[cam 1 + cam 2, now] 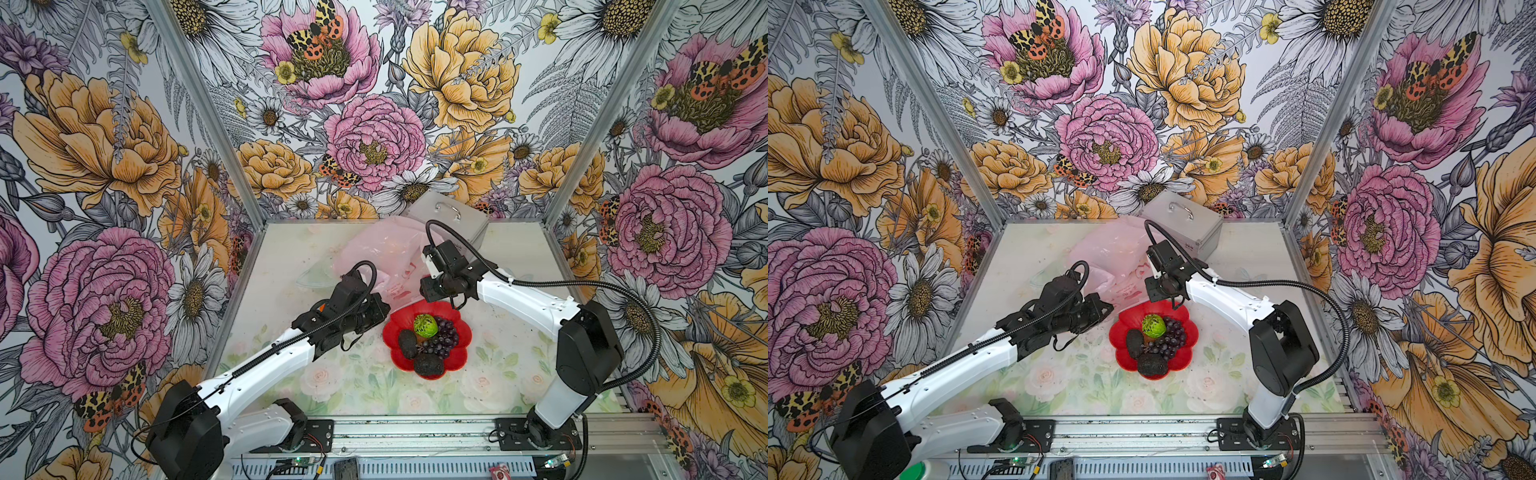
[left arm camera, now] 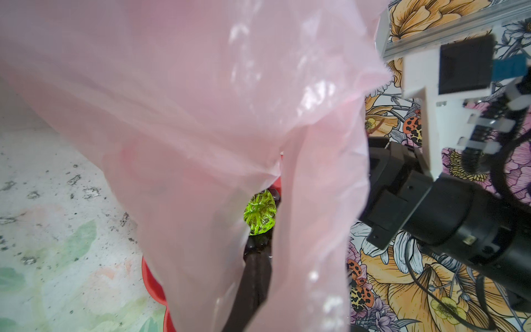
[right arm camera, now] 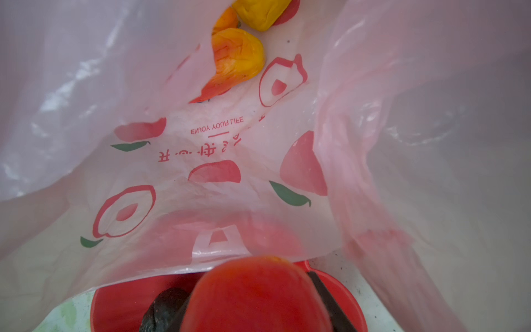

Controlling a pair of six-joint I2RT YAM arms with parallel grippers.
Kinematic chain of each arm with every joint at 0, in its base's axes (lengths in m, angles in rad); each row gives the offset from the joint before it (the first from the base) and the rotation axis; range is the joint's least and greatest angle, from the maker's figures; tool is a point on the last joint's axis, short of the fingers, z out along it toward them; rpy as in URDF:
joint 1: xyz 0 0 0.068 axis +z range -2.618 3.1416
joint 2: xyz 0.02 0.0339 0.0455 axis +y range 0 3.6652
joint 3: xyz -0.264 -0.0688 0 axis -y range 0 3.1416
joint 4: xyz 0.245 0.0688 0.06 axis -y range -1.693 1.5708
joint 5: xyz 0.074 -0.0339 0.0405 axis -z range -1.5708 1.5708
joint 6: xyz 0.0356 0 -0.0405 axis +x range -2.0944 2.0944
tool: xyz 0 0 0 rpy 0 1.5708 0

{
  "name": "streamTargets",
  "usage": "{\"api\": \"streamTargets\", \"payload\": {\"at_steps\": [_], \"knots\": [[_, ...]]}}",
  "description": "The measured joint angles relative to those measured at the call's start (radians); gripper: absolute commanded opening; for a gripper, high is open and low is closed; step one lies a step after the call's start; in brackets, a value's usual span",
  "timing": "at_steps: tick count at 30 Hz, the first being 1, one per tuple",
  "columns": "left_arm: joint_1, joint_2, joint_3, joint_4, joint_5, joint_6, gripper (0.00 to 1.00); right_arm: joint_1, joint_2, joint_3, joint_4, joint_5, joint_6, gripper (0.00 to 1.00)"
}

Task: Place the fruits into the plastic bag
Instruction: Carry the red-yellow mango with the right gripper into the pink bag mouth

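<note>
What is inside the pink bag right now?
In the right wrist view, an orange-yellow mango and a yellow fruit lie deep in the pink bag. Anything more is hidden by folds of plastic.

Three walls (image 1: 374, 137) are enclosing the desk (image 1: 353, 386), all carrying wallpaper of large pink and orange flowers, daisies and spotted moths. Aluminium posts (image 1: 210, 116) are standing at both rear corners. The desk is showing a pale rose print with dark specks. A metal rail (image 1: 415, 432) is running along its near edge.
</note>
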Motion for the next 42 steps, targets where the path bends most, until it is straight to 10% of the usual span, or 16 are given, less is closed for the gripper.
{"api": "streamTargets", "payload": {"at_steps": [12,29,42], "knots": [[0.000,0.060,0.013,0.007,0.000,0.000,0.00,-0.127,-0.027,0.000,0.073,-0.204,0.174,0.34],[0.000,0.154,0.119,0.024,0.003,0.004,0.00,-0.126,0.003,-0.187,0.499,-0.418,0.918,0.34],[0.001,0.196,0.153,0.028,0.017,0.005,0.00,-0.077,0.269,-0.049,0.632,-0.464,1.090,0.34]]}}
